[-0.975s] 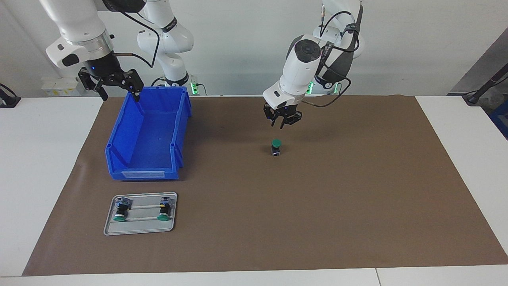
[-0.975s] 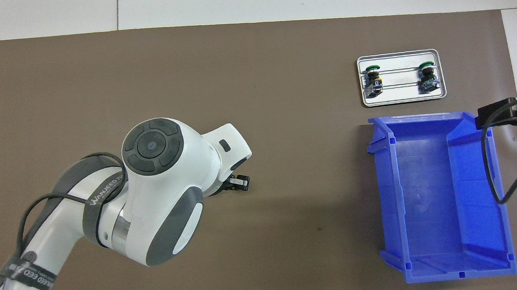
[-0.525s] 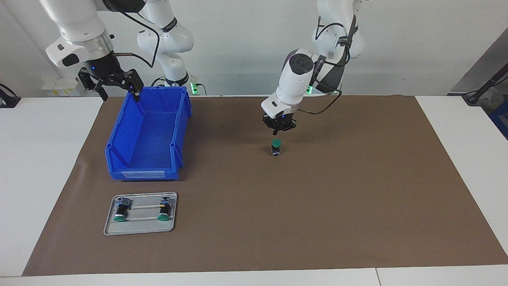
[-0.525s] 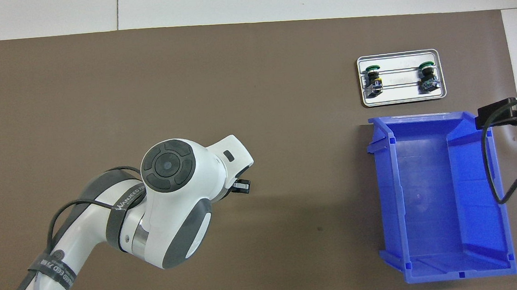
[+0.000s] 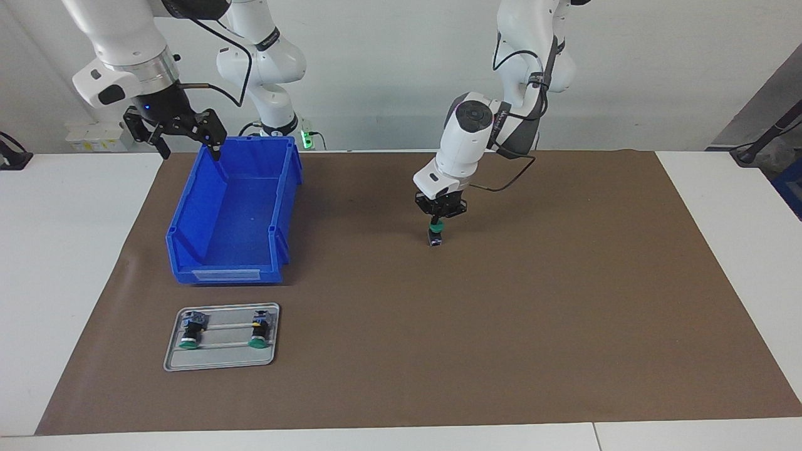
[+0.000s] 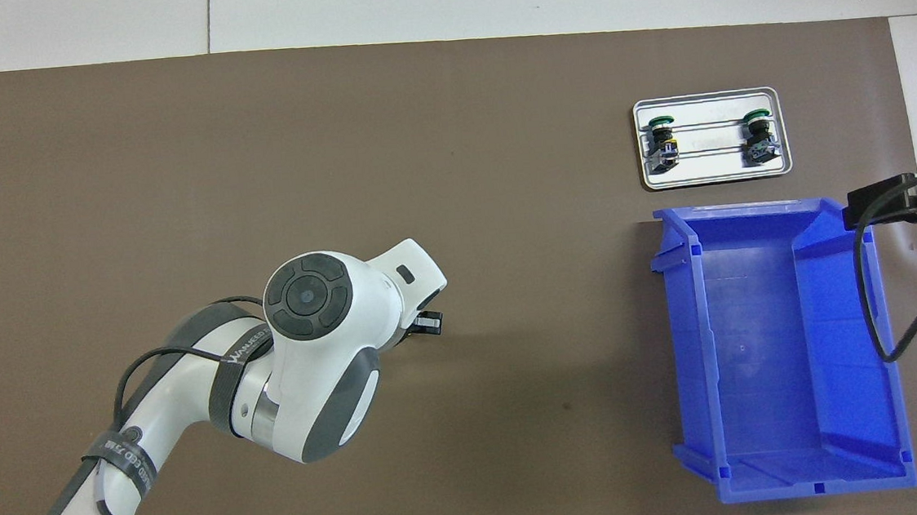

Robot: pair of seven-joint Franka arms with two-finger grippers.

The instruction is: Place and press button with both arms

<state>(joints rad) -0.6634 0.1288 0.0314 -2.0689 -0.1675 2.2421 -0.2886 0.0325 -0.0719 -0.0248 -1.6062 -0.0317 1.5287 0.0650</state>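
A green-capped button [image 5: 436,234] stands upright on the brown mat in the middle of the table. My left gripper [image 5: 435,220] points straight down over it, shut, with its joined fingertips touching the green cap. In the overhead view the left arm's wrist hides this button. My right gripper [image 5: 176,132] hangs open above the blue bin's end nearest the grey tray, at the right arm's end of the table, holding nothing. The right arm waits there.
A blue bin [image 5: 190,210] [image 6: 687,329] sits open on the mat. Farther from the robots, a grey tray [image 5: 220,359] [image 6: 712,174] holds two more green-capped buttons [image 5: 190,332] [image 5: 257,330] lying on their sides. White tabletop borders the mat.
The left gripper's fingers closed, and it came down from above the button until its tips met the green cap. The right arm has not moved.
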